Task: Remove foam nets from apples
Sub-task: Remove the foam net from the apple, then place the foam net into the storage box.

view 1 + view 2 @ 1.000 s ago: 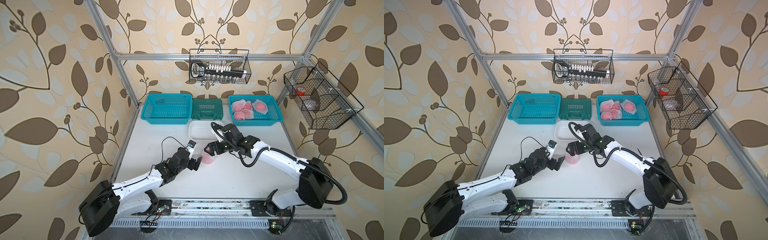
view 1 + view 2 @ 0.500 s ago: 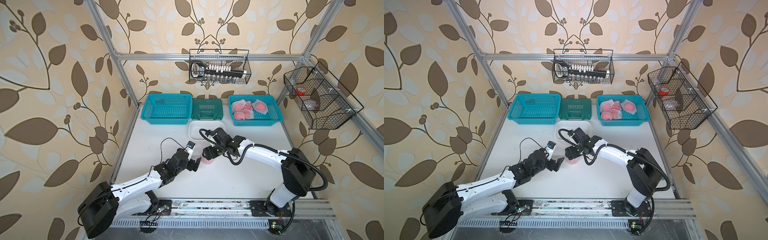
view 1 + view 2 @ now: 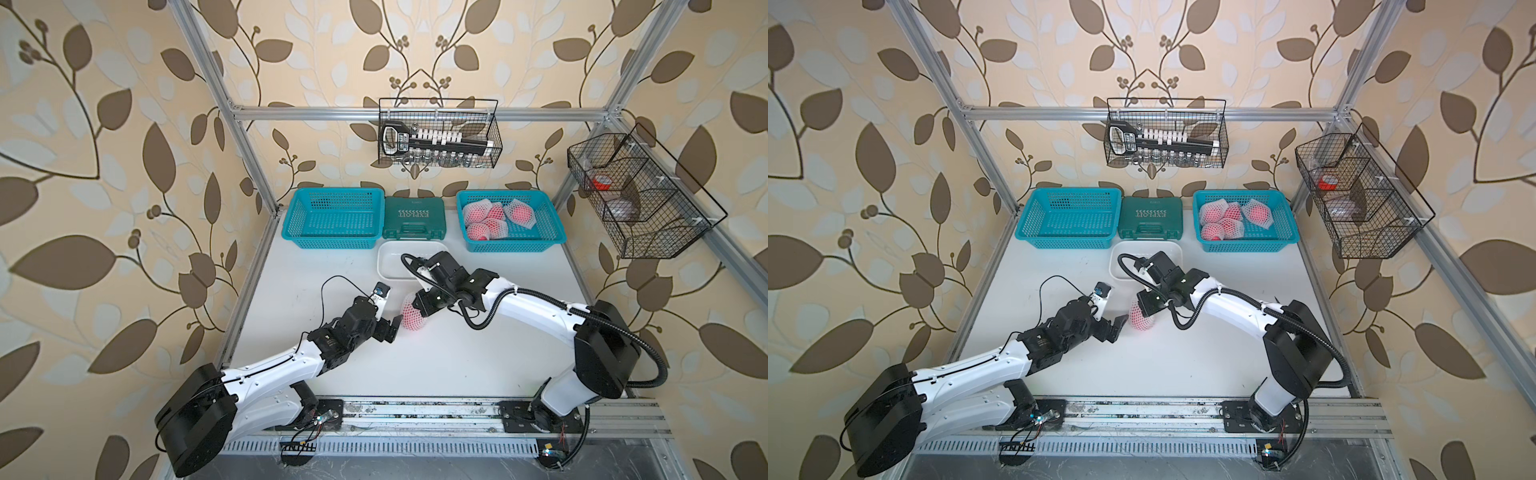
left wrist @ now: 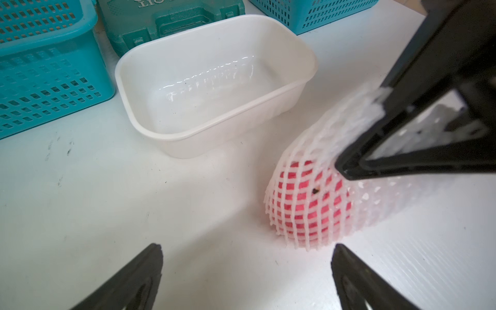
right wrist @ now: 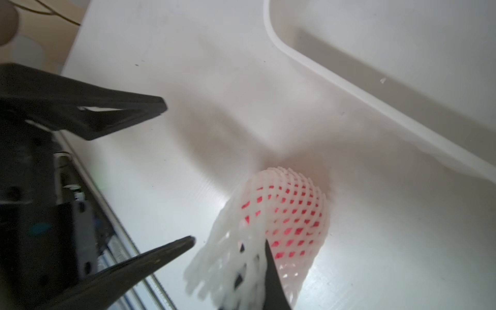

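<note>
Currently, one apple [image 4: 308, 204] wrapped in its foam net [image 4: 349, 126] is seen resting on the white table [image 3: 415, 365]. It is just in front of the white tub [image 4: 193, 137] and between the two grippers. The right gripper [image 4: 345, 167] is closed, and the loose upper end of the foam net is pinched between its jaws. The net is pulled upward into a cone toward that gripper, while the apple is kept in the lower end. The left gripper [image 4: 247, 255] is held wide open, low over the table and just beside the apple. Nothing is gripped by it, and its jaws are apart from the net. In both top views the other netted apples [image 3: 492, 220] are found lying together in the right blue basket [image 3: 511, 247] at the back of the table. The left blue basket [image 3: 332, 239] and a green case [image 3: 413, 218] are placed in the same row, behind the tub.
</note>
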